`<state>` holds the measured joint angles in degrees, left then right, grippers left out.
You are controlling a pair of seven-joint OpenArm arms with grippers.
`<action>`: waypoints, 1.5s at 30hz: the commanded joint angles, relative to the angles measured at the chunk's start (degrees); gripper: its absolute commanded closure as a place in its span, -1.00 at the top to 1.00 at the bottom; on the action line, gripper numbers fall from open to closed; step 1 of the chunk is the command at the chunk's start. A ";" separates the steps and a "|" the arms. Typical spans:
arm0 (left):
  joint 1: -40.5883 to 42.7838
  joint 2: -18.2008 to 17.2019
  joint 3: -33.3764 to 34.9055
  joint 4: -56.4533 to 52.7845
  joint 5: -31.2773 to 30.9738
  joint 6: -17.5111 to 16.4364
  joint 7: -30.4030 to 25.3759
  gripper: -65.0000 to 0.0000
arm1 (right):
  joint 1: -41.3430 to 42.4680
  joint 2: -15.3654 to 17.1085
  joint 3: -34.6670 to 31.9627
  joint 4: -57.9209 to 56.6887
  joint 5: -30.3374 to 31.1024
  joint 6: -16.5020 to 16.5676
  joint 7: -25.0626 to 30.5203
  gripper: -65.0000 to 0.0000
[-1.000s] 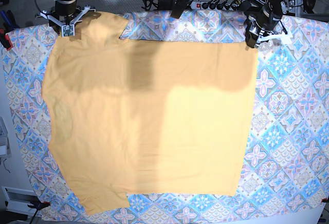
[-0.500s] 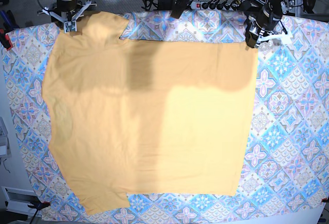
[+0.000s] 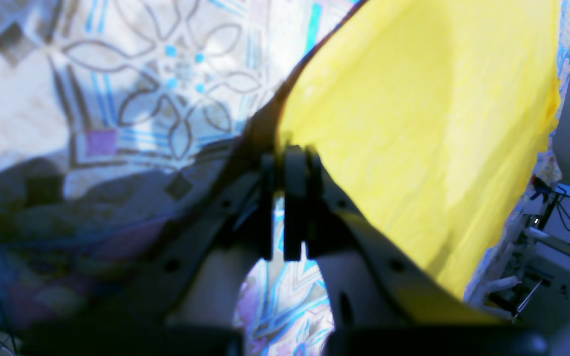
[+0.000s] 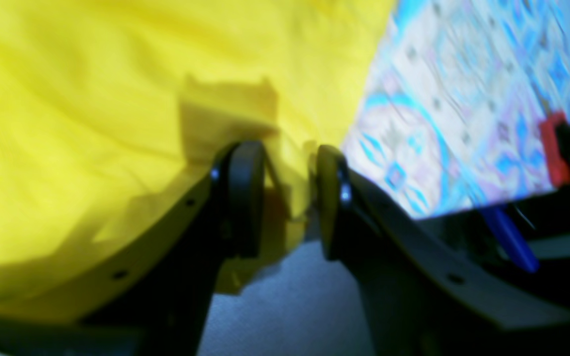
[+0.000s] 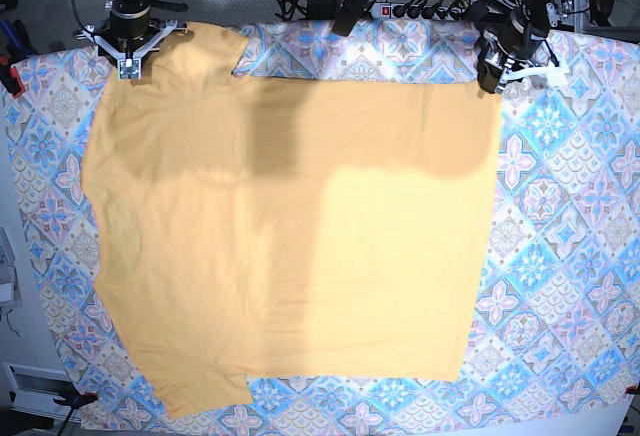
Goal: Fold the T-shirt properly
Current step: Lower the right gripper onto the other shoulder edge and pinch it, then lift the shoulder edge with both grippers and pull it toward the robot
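the left gripper (image 3: pixel 285 163) is sitting fully closed at the far corner of the t-shirt (image 5: pixel 300 246), and from its wrist view the tips are pinching right on the cloth's edge, so i'm reading it as having that corner, though it's blurry and only a sliver of fabric is between the pads. the right gripper (image 4: pixel 290 198) is standing partly open at the far sleeve corner, with a fold of yellow cloth poking up between the two pads but not squeezed by them as far as i can tell.

the t-shirt itself is lying spread flat over the patterned tablecloth (image 5: pixel 560 256), covering most of it, sleeves toward the right arm's side and the hem toward the left arm's side. no fold has been made yet by the look of it.

what's worrying me: the left grip is so close to the edge that a pull could be slipping the corner right out. and if the right one is closing on a bunched ridge instead of a clean layer, it could be dragging the sleeve crooked. lifting one side before the other is secured would be skewing the whole fold, and the tablecloth could be getting snagged too.
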<state>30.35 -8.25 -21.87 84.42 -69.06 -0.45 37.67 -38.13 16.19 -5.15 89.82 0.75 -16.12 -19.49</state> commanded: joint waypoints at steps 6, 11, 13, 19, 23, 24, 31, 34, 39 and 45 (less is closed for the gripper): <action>0.29 -0.14 0.02 0.28 0.53 0.23 0.79 -1.00 | -0.77 0.47 0.27 0.42 0.26 2.54 0.36 -0.48; 0.29 -0.23 0.02 0.28 0.53 0.23 0.79 -1.00 | -0.77 0.47 0.88 0.42 0.52 8.08 0.36 -1.00; 0.29 -0.23 0.02 0.37 0.53 0.23 0.79 -1.00 | -0.77 0.47 0.88 0.77 0.52 8.08 0.36 -0.99; 0.82 -0.32 0.02 0.63 0.44 0.23 0.88 -1.00 | -3.06 0.39 0.88 3.59 0.52 8.08 0.72 -0.99; 2.49 -1.90 0.20 1.51 0.09 0.23 0.88 -1.00 | -5.26 0.56 1.15 6.31 0.43 8.08 0.80 -0.99; 3.37 -1.90 0.02 2.13 0.35 0.23 0.88 -1.00 | -5.78 0.65 1.94 6.84 0.43 8.08 0.80 -0.99; 6.53 -2.25 -0.07 5.64 0.35 0.14 0.88 -1.00 | -7.54 1.97 3.26 7.19 0.34 8.08 0.89 -0.99; 7.67 -2.25 -0.07 5.73 0.18 0.14 0.88 -1.00 | -7.89 2.67 3.26 7.81 0.34 8.08 1.24 -0.99; 8.11 -2.25 -0.07 5.82 0.18 -1.44 0.88 -1.00 | -9.91 3.29 3.35 8.77 0.34 8.08 4.06 -0.99; 9.26 -2.34 -0.07 5.91 0.18 -2.15 0.88 -1.00 | -12.73 3.20 6.60 8.77 0.26 8.08 6.25 -0.99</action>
<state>38.59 -10.07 -21.61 89.41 -68.47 -1.98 38.74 -50.09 18.92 1.02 97.78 1.48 -7.40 -14.04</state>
